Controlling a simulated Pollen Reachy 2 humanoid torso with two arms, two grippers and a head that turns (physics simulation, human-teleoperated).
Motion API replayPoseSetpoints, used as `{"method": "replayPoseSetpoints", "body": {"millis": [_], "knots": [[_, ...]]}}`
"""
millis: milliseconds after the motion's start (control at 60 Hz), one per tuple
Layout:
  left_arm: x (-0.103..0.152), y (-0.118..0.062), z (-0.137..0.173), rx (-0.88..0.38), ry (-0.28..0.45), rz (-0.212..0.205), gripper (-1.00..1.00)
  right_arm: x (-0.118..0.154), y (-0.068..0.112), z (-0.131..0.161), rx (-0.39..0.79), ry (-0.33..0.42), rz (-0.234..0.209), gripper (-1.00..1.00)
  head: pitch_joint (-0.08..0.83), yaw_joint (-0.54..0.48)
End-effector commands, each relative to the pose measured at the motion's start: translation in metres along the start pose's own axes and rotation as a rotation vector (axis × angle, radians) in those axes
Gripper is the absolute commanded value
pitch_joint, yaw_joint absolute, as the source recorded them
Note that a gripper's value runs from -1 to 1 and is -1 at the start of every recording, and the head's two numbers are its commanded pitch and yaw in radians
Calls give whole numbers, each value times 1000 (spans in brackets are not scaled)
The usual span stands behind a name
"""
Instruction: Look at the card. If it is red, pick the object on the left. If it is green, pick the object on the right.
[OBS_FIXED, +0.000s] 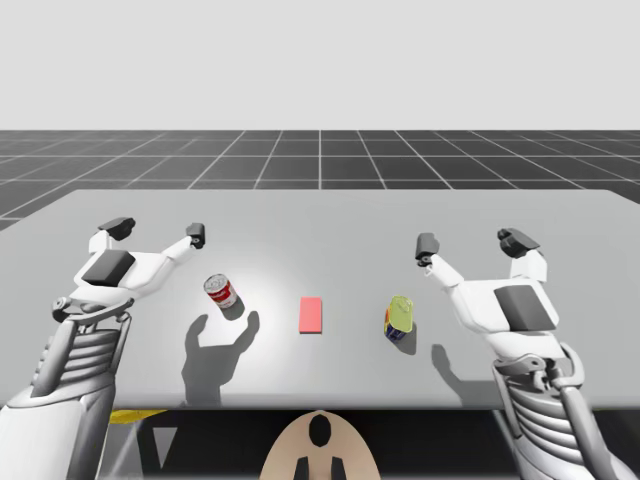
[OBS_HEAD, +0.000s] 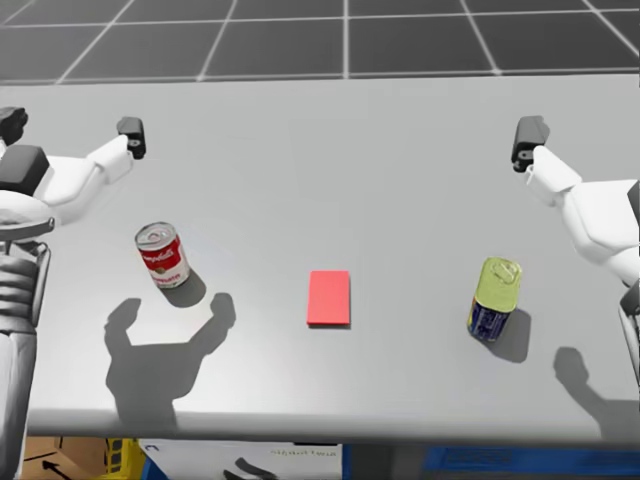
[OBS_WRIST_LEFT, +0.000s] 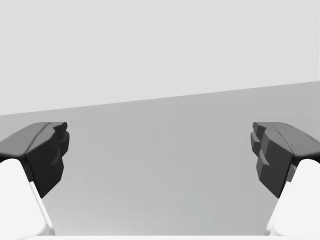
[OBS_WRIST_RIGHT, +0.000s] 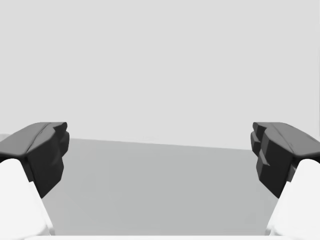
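Entry: card (OBS_HEAD: 329, 297) red; red can (OBS_HEAD: 163, 255) at its 9 o'clock. Risk: left pincer (OBS_FIXED: 157, 231), released (right pincer (OBS_FIXED: 472, 243) too), clipping and toppling it.

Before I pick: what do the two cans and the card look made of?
The red and white can is probably metal: it has a grey ringed lid and a printed label around it. The yellow and blue can is likely metal too, going by its rounded tin shape and printed sides. The red card is thin, flat and matte; it could be paper or plastic.
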Motion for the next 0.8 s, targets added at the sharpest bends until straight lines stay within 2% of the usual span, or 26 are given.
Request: {"method": "replayPoseSetpoints", "body": {"millis": [17,233,533,667,800], "knots": [[0,0,0,-2,2,-3,-1000,-2,2,0,0,6,-5,-1000,678,74],[1,0,1,-1,-2,2,-1000,-3,3,0,2,5,-4,-1000,730,48],[2,-1,2,-1,-1,2,-1000,-2,3,0,3,5,-3,-1000,734,65],[2,-2,1,0,2,4,-1000,-2,4,1,6,3,-1,-1000,719,140],[1,-2,1,0,8,8,-1000,-1,4,1,6,2,-3,-1000,703,262]]}}
